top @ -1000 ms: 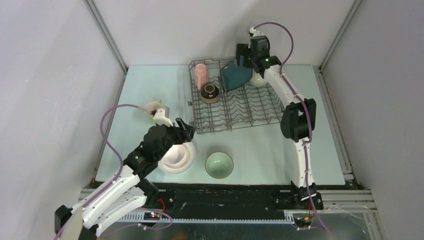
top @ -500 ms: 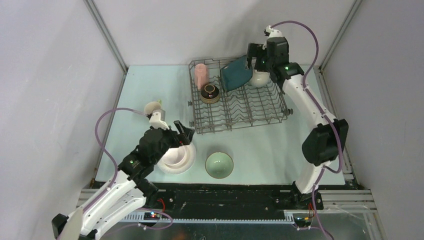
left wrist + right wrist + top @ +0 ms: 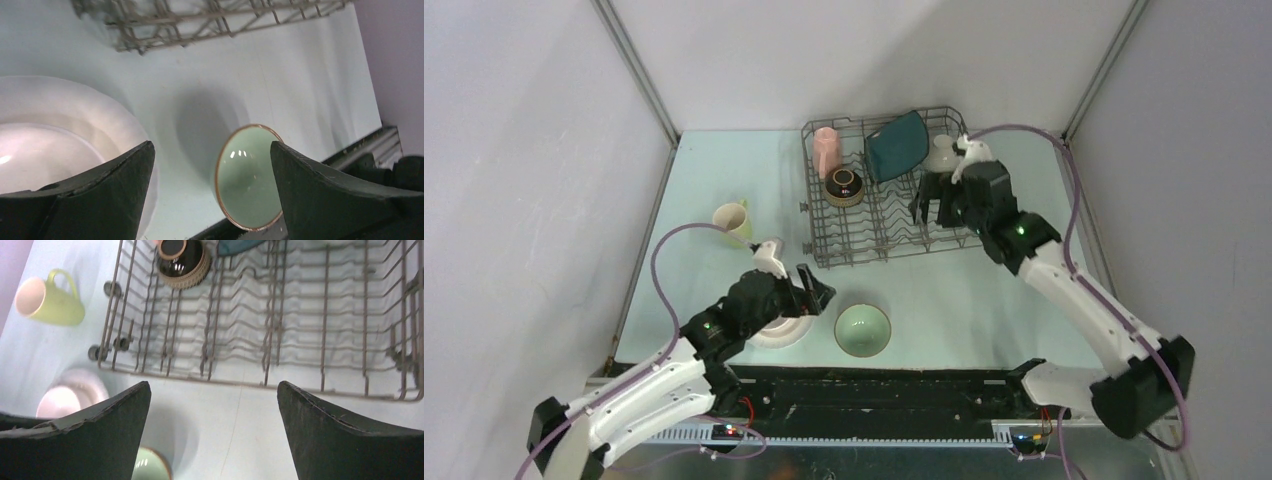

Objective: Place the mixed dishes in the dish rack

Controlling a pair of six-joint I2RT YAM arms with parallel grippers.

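Observation:
The dish rack (image 3: 886, 250) stands at the back centre. It holds the pink mug (image 3: 827, 150), the brown bowl (image 3: 845, 186), the dark teal plate (image 3: 896, 146) leaning upright and the white bowl (image 3: 942, 153). The yellow-green mug (image 3: 732, 219) stands on the table left of the rack. The pale pink bowl (image 3: 30, 155) sits on the white plate (image 3: 100, 120) at front left. The pale green bowl (image 3: 862, 330) stands beside it. My left gripper (image 3: 814, 290) is open and empty between plate and green bowl (image 3: 250, 177). My right gripper (image 3: 936, 208) is open and empty above the rack's right half (image 3: 280, 315).
Grey enclosure walls surround the pale blue table. A black rail runs along the near edge, just in front of the green bowl. The right wrist view also shows the mug (image 3: 47, 297), the brown bowl (image 3: 181, 257) and the pink bowl (image 3: 60, 400).
My right gripper has let go of the teal plate, now leaning in the rack, and pulled back toward me and up. My left gripper has moved right, off the plate toward the green bowl.

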